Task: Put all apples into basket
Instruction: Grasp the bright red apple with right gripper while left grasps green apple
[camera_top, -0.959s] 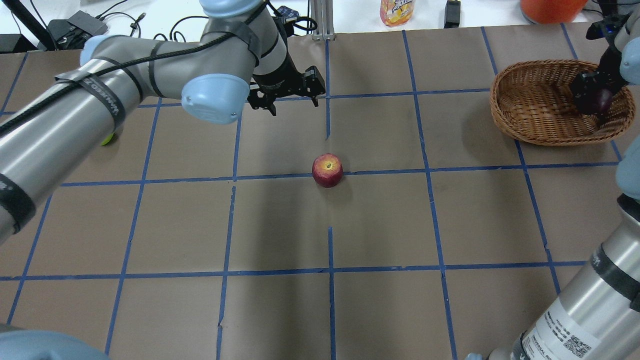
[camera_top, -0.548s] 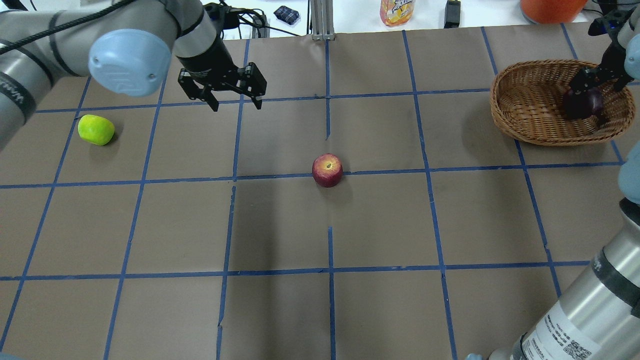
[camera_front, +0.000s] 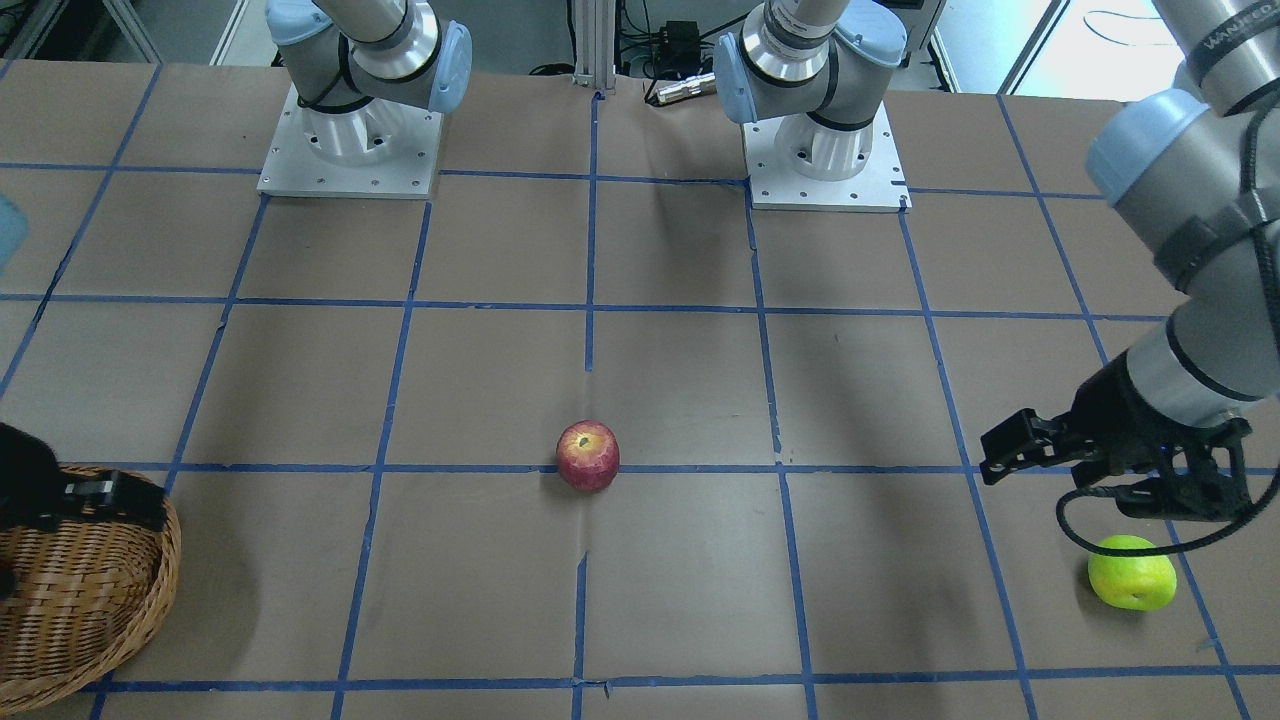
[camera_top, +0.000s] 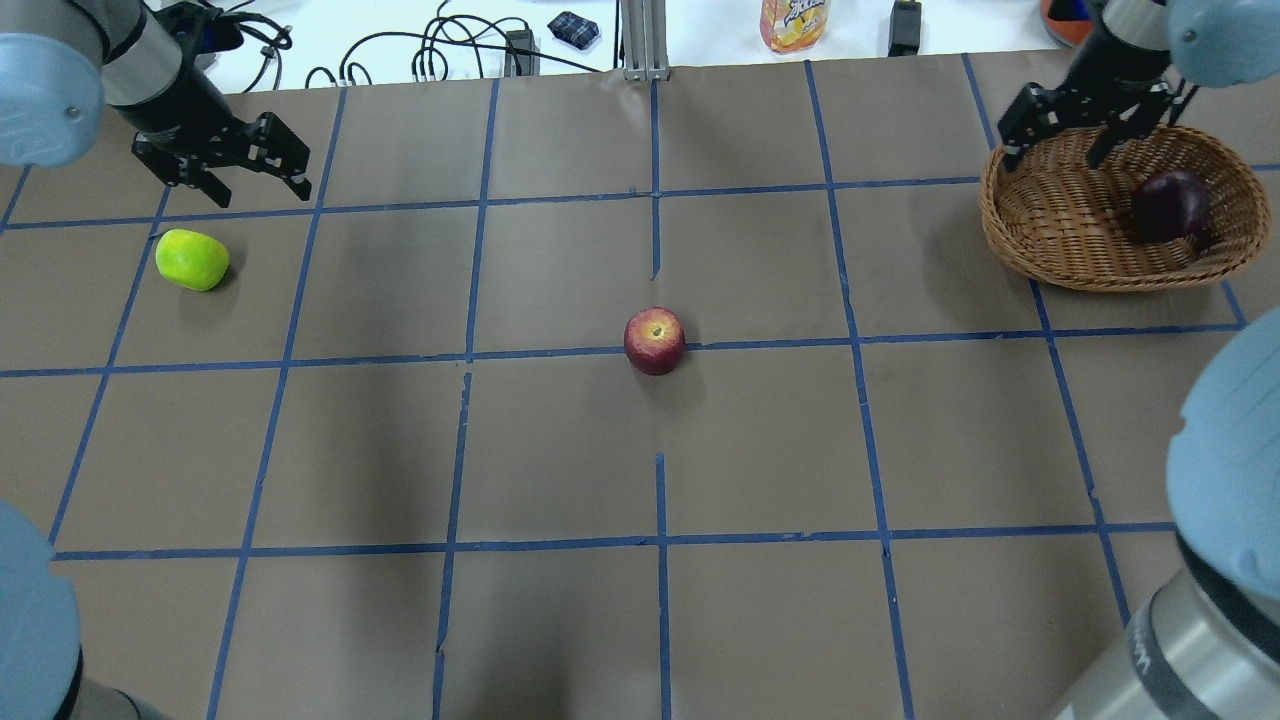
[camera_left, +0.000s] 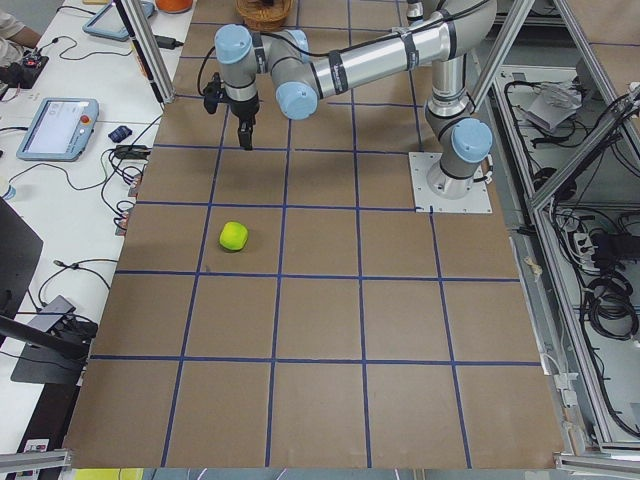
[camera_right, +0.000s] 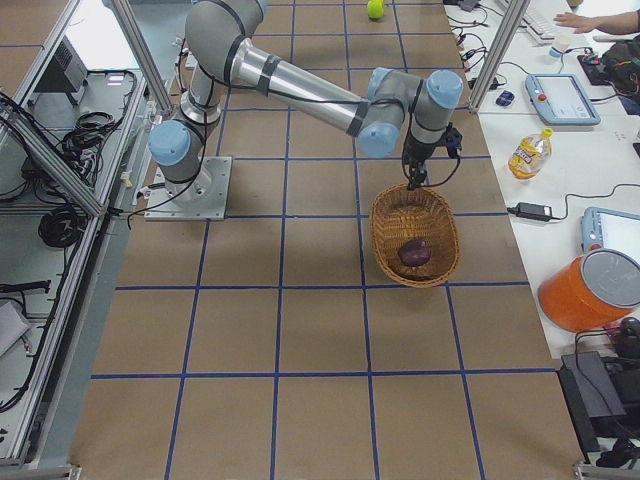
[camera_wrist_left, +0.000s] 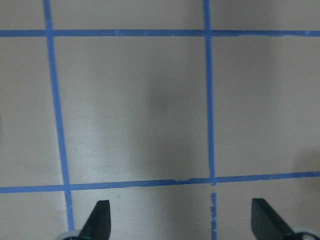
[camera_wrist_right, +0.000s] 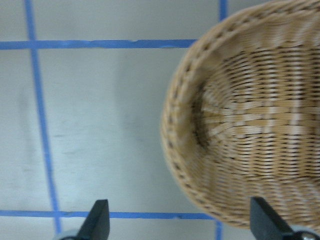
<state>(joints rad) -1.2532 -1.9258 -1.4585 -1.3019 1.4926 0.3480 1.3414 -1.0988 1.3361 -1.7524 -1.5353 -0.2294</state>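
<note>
The oval wicker basket (camera_top: 1050, 230), long axis left-right, holds the maroon apple (camera_top: 1168, 206); the red apple (camera_top: 655, 341) stands stem-hollow up; left gripper (camera_top: 262, 195) and right gripper (camera_top: 1052, 152) gape open.

The surface (camera_top: 760, 450) is covered in matt brown paper, smooth and flat; its grid lines are blue tape (camera_top: 560, 546), a little shinier than the paper; the basket (camera_top: 1060, 235) is woven wicker, ribbed and rough, with a dull warm sheen; the dark maroon apple (camera_top: 1168, 205) looks smooth and softly glossy; the red apple (camera_top: 655, 340) has a waxy skin; the yellow-green apple (camera_top: 192, 259) is smooth and bright; the left end effector (camera_top: 262, 195) and right end effector (camera_top: 1050, 158) are matt black; the right arm (camera_right: 300, 88) is brushed silver metal with a smooth pale-blue plastic joint cap (camera_right: 445, 90)
</note>
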